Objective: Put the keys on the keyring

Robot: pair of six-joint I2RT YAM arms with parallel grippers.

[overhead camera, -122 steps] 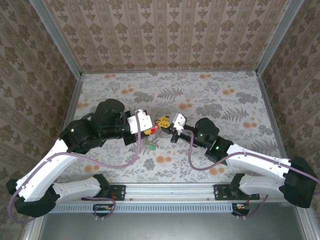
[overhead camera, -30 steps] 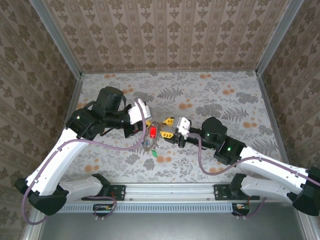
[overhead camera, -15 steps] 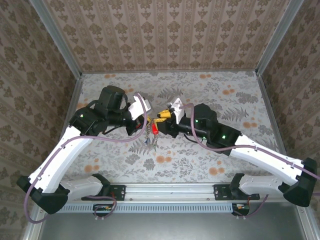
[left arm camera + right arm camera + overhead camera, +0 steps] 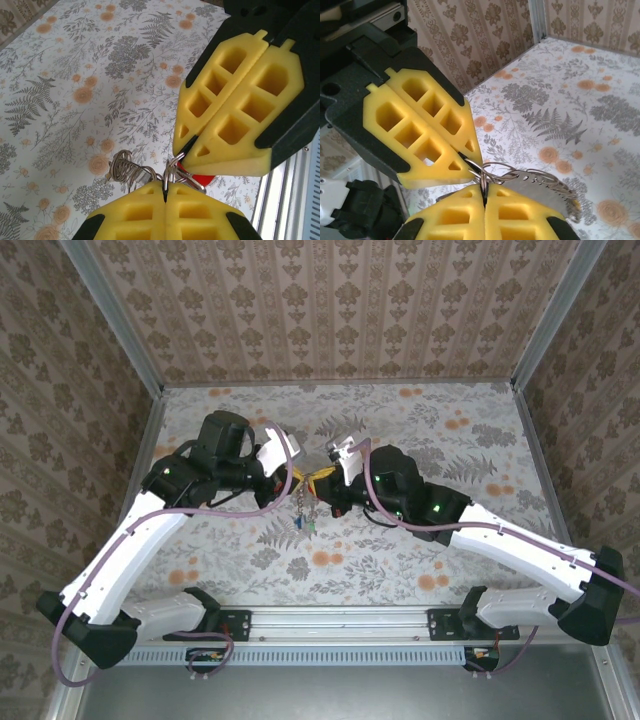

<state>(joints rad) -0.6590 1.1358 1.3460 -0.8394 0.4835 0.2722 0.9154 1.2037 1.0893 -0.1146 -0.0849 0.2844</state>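
Thin wire keyring [image 4: 487, 174] held aloft, metal keys [image 4: 542, 181] dangling beneath it.

Two pincers [image 4: 165, 189] [image 4: 184, 150], one keyring [image 4: 496, 166], one red key [image 4: 200, 179].

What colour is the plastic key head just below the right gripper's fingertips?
Red. The key head shows best in the left wrist view.

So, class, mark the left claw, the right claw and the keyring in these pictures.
left claw [image 4: 165, 193], left wrist view, between its shut yellow fingertips.
right claw [image 4: 484, 195], right wrist view, between its shut yellow fingertips.
keyring [image 4: 169, 168], left wrist view, wire loops pinched between the claws.
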